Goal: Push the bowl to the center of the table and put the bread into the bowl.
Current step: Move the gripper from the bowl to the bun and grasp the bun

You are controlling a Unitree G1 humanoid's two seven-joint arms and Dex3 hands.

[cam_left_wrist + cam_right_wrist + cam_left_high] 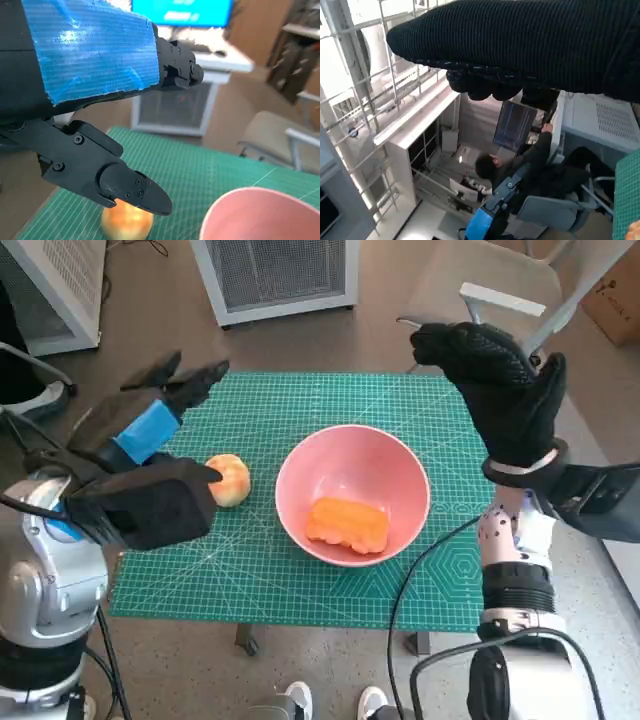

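Observation:
A pink bowl (352, 494) stands near the middle of the green cutting mat (300, 570), and an orange piece of bread (347, 523) lies inside it. The bowl's rim (260, 212) shows in the left wrist view. My left hand (150, 470) hovers over the mat's left side with its fingers apart and nothing in them. My right hand (500, 390) is raised above the mat's right far corner, fingers spread, holding nothing. In the right wrist view the glove (530, 45) fills the upper part.
A round yellowish fruit (228, 480) lies on the mat left of the bowl, just under my left hand's fingers (125, 187). A white cabinet (275, 275) stands beyond the table, a chair (500, 290) at the far right. A person (520, 165) sits at a monitor.

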